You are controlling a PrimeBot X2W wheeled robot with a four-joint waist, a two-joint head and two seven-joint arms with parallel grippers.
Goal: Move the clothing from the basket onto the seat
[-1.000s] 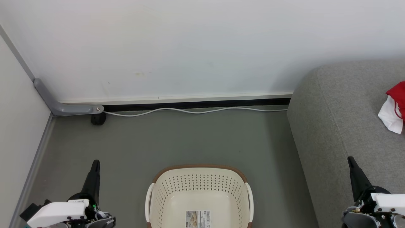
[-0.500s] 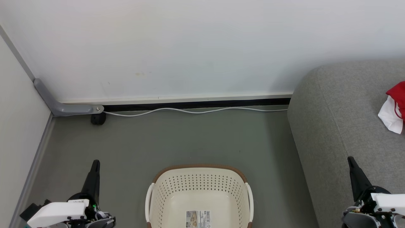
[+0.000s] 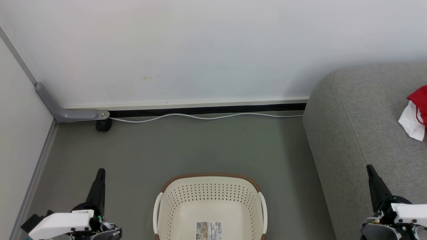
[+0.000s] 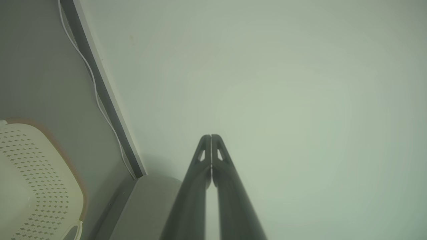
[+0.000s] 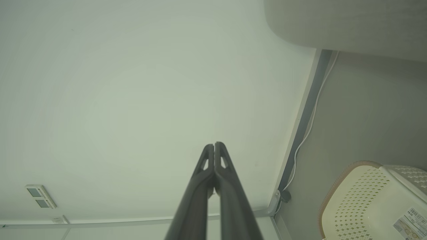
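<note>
The cream perforated basket [image 3: 209,200] with a brown rim stands on the floor at the bottom centre of the head view; what shows of its inside holds just a label sticker [image 3: 208,230]. Red and white clothing [image 3: 416,111] lies on the grey seat [image 3: 367,133] at the right edge. My left gripper [image 3: 101,170] is shut at the lower left, left of the basket, holding nothing. My right gripper [image 3: 369,166] is shut over the seat's near part, also holding nothing. Both wrist views show closed fingers [image 4: 211,136] [image 5: 214,144] against the wall, with the basket [image 4: 33,180] [image 5: 373,200] at the side.
A white cable [image 3: 206,116] runs along the skirting at the foot of the white wall. A grey bracket with a black caster [image 3: 103,125] sits in the left corner. A pale partition [image 3: 20,150] bounds the left side. Grey floor [image 3: 200,146] lies between basket and wall.
</note>
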